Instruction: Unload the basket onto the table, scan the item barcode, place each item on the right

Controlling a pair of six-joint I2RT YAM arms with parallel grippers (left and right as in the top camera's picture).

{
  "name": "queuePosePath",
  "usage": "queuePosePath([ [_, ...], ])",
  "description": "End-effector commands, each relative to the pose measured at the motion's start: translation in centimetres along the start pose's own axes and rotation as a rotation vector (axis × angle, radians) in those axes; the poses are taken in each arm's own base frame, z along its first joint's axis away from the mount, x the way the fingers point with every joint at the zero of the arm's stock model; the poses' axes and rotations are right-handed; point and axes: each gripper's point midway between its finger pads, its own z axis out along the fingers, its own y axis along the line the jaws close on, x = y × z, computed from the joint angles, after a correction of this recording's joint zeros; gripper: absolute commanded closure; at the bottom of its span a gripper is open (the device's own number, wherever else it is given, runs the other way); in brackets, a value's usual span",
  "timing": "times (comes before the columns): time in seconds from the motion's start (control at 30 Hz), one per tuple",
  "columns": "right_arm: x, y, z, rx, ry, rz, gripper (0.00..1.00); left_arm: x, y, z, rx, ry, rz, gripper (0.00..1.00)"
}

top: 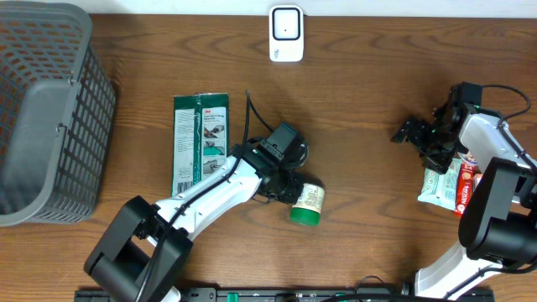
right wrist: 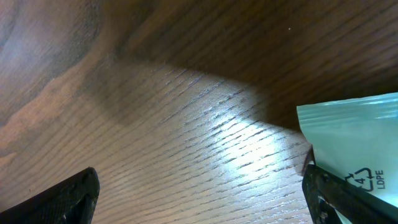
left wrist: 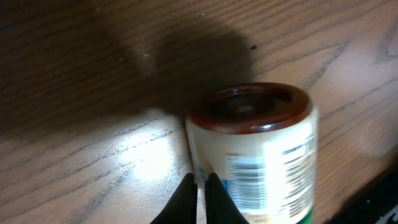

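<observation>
A small jar [top: 306,204] with a white label and green cap lies on its side on the wooden table. In the left wrist view the jar [left wrist: 261,149] shows its dark brown end, and a barcode [left wrist: 247,179] is visible on the label. My left gripper [top: 288,190] is shut, its tips [left wrist: 198,198] resting against the jar's left side with nothing held. A white scanner [top: 286,33] stands at the back edge. My right gripper [top: 424,145] is open and empty over bare wood [right wrist: 202,199], beside a pale green pouch [right wrist: 354,146].
A green flat package [top: 200,143] lies left of the left arm. A grey mesh basket [top: 50,117] fills the far left. The pale green pouch [top: 440,182] and a red packet [top: 466,186] lie at the right edge.
</observation>
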Motion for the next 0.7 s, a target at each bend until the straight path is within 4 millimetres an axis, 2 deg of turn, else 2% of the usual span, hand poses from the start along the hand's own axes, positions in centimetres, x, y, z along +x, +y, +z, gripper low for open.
queuePosePath([
  [0.0, -0.8, 0.4, -1.1, -0.007, -0.039, -0.022, 0.01, 0.5, 0.1, 0.5, 0.006, 0.024, -0.023, 0.93],
  [0.33, -0.8, 0.4, -1.1, -0.007, -0.039, -0.021, 0.01, 1.6, 1.2, 2.9, -0.014, 0.094, -0.089, 0.93],
  [0.67, -0.8, 0.4, -1.1, -0.007, -0.039, -0.021, 0.01, 0.1, -0.5, 1.2, 0.038, 0.038, -0.063, 0.93],
])
